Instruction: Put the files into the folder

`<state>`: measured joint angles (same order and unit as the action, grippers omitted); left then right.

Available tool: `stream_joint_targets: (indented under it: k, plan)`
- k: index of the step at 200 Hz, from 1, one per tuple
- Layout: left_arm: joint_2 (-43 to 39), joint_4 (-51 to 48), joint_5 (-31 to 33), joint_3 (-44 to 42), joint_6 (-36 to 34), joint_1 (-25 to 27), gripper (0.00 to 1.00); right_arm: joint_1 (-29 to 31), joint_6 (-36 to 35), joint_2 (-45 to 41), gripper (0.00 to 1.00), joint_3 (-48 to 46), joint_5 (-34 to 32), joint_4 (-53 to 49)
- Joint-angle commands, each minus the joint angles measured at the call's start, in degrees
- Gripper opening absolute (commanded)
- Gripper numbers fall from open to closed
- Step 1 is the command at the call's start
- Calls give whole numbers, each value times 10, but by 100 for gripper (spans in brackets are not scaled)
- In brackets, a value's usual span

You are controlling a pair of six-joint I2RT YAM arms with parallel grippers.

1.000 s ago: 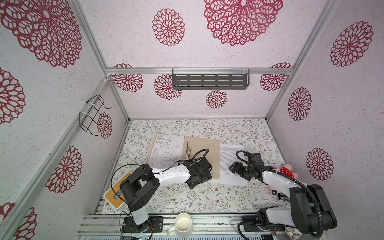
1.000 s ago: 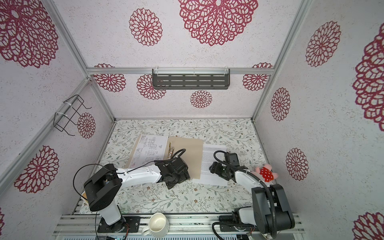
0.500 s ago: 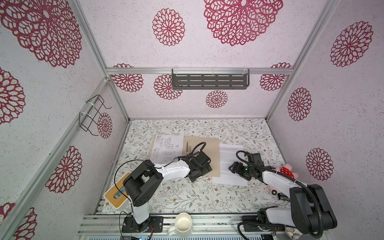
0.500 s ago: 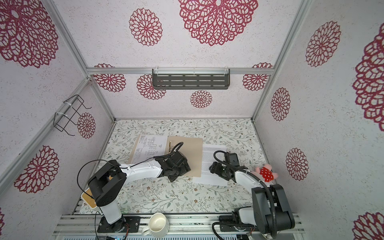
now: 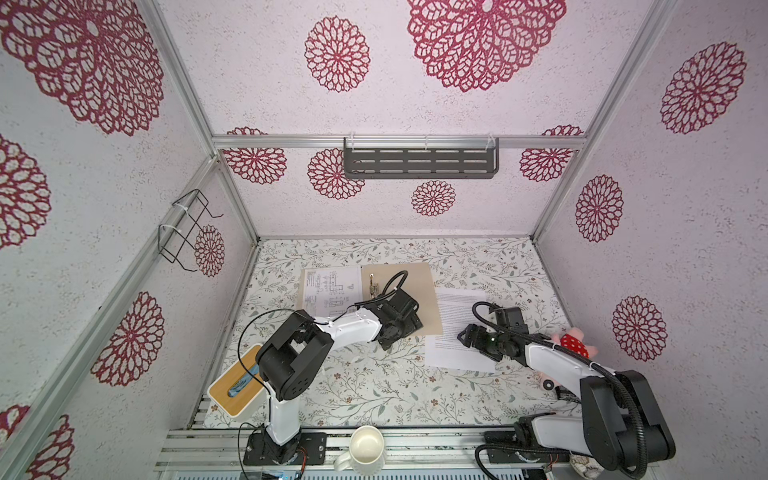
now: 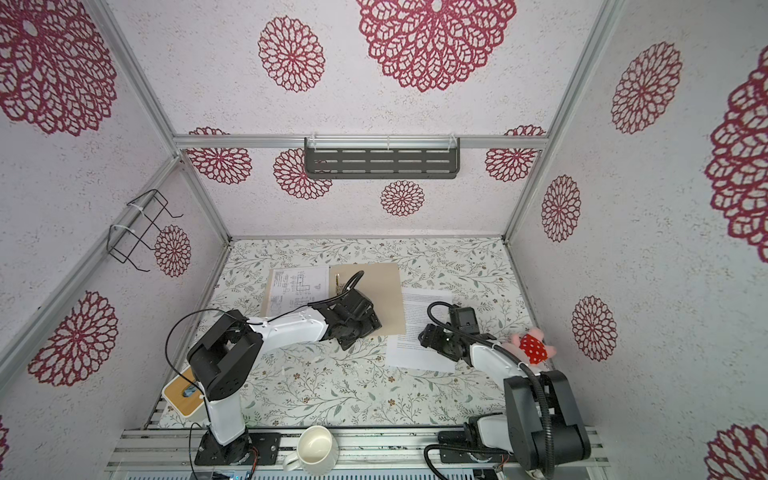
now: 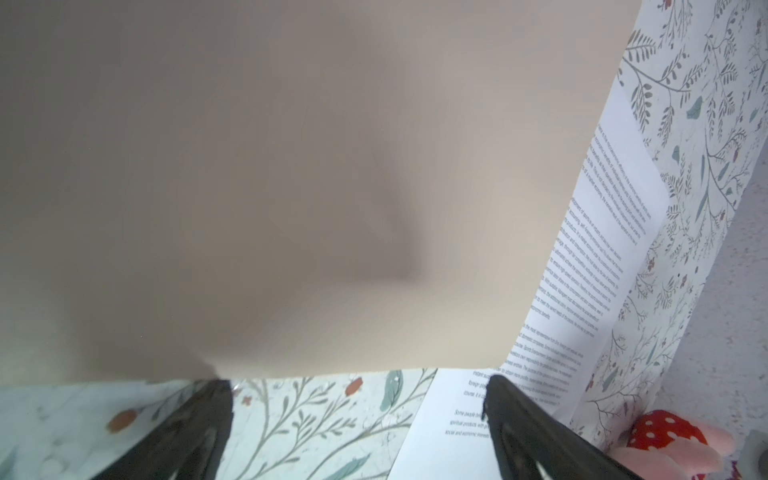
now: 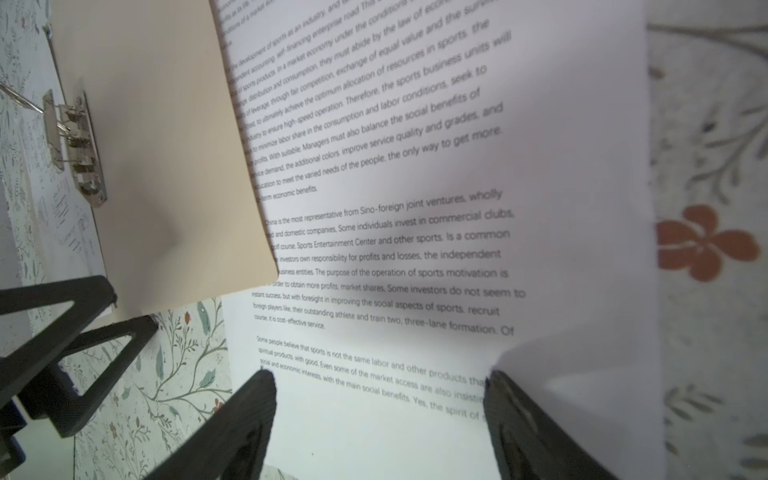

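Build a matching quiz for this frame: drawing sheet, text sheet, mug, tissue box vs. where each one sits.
Things
1. drawing sheet
2. text sheet
3. mug
4. tissue box

Places
A. on the front rail, off the table
B. right of the folder, one edge tucked under it
C. at the table's front left corner
D. on the left half of the open folder

Pairs: 1-D, 2-B, 3-A, 4-C
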<state>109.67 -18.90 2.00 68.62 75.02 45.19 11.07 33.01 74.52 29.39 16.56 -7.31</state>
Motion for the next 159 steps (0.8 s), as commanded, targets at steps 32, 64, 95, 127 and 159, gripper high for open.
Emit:
stream_joint_targets:
  k: [32, 64, 95, 127, 159]
  plan:
    - [1, -26, -5, 12, 2, 27, 98, -3, -9, -30, 89, 6, -51, -107]
    - [18, -50, -9, 58, -4, 61, 98, -15, -23, -48, 95, 51, -68, -119]
    - [50, -85, 1, 108, -8, 91, 98, -41, -55, -37, 97, 86, -72, -128]
    - [72, -81, -7, 129, -6, 103, 98, -72, -85, -11, 99, 102, -80, -120]
    - [92, -91, -14, 155, -13, 107, 98, -100, -111, 20, 99, 110, -91, -107]
